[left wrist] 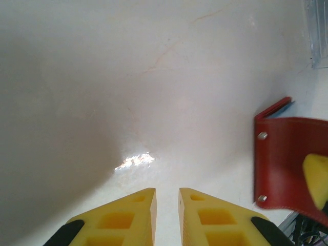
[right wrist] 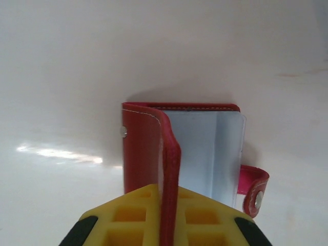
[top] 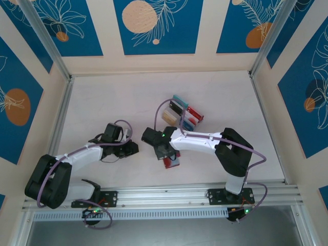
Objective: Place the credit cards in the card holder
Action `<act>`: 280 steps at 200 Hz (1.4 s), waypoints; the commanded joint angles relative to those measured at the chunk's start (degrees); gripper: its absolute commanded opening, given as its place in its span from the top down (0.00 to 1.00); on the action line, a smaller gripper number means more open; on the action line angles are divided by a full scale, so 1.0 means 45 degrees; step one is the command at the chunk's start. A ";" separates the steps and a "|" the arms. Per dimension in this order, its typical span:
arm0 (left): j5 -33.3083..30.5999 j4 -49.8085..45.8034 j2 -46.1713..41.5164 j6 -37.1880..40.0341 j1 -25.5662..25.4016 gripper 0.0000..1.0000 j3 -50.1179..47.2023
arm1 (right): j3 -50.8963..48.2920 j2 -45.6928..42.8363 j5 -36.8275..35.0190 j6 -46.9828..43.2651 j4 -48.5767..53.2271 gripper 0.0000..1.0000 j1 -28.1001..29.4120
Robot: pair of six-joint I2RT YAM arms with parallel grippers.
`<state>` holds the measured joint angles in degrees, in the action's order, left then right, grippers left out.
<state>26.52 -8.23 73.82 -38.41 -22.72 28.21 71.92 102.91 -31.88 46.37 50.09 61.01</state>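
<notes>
- Two jaws, two stories: the right gripper (right wrist: 168,193) is clamped on the front flap of the small red folding card holder (right wrist: 146,143), which lies on the white table (right wrist: 61,61) near the arm bases.
- I'd peel that flap back slowly so the holder opens instead of sliding.
- Left gripper (left wrist: 166,197): jaws open just a crack, nothing held.
- The top view adds the thin mixed-colour plastic credit cards (top: 179,110) standing further back; the right wrist view gives the pale inner pockets (right wrist: 205,148).

Noted: table (left wrist: 128,77) smooth and glossy, pale with faint veining (light glare visible). The card holder (right wrist: 146,154) has a red leather-like cover, slight sheen, stitched edge; metal snap studs (right wrist: 123,131); clear glossy plastic sleeves (right wrist: 205,148) inside. The left gripper (left wrist: 167,197) has fingers (left wrist: 123,220) of matt yellow plastic.
</notes>
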 commanded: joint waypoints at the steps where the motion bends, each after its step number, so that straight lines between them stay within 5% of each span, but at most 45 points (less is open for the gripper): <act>1: 0.0085 -0.0242 0.0035 0.0274 0.0142 0.82 0.0274 | 0.0749 0.0139 -0.2280 0.0880 0.2097 1.00 0.0050; 19: 0.0063 -0.0242 0.0039 0.0270 0.0147 0.82 0.0294 | 0.1285 0.0994 -0.1978 0.0644 0.2164 1.00 0.0140; 45: 0.0063 -0.0242 0.0009 0.0220 0.0142 0.82 0.0274 | 0.1427 0.1618 -0.0241 -0.0183 0.0825 0.80 0.0191; 69: 0.0042 -0.0241 0.0010 0.0211 0.0145 0.82 0.0294 | 0.0693 0.1128 0.1728 -0.0829 -0.1034 0.64 0.0059; 125: 0.0139 -0.0102 0.0177 0.0197 0.0147 0.82 0.0294 | -0.0885 -0.0056 0.5234 -0.1460 -0.3795 0.43 -0.0614; 238: 0.0768 -0.0609 -0.0742 -0.0002 0.0059 0.81 0.1034 | -0.3150 0.0428 0.9042 -0.1079 -0.7420 0.23 -0.2055; 280: 0.1075 -0.0222 0.0025 -0.0095 -0.0716 0.93 0.1565 | -0.3960 0.0473 0.9320 -0.0355 -0.8454 0.32 -0.2846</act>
<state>29.17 -9.61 71.68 -38.68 -23.53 32.88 57.93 101.93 8.03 42.63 18.09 49.63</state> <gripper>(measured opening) 0.098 0.720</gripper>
